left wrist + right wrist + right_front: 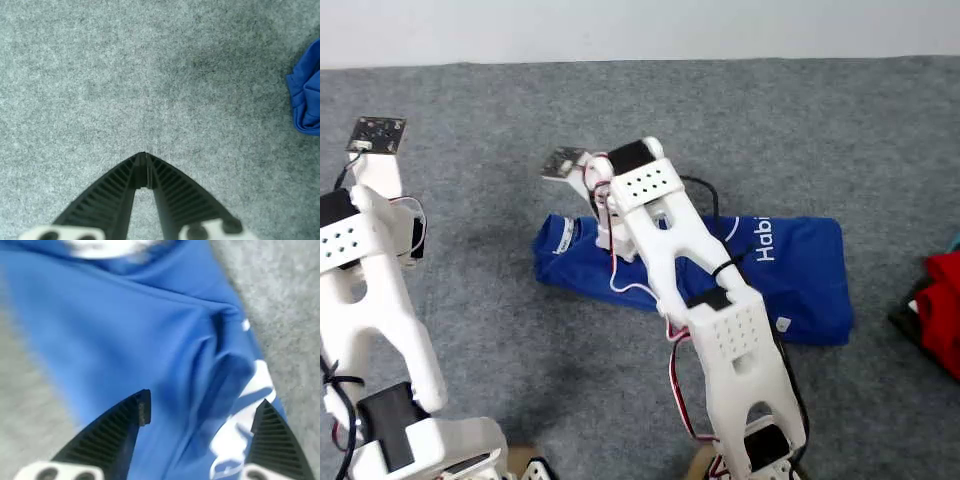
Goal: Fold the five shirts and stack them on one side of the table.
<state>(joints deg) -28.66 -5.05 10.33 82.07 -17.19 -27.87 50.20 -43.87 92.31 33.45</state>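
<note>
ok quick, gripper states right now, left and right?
Left gripper: shut, holding nothing, over the grey table.
Right gripper: open, spread over the blue shirt, not clamped on it.

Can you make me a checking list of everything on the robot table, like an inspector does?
Surface: grey carpet, bare around the shirts.
Job's things: blue shirt mid-table, looks partly folded; red cloth at the edge, cut off.
Clutter: nothing seen.
Grippers: left gripper shut over bare carpet; right gripper open just above the blue shirt.
Cables: wires run along the right arm.
Surroundings: white wall behind the table.
</note>
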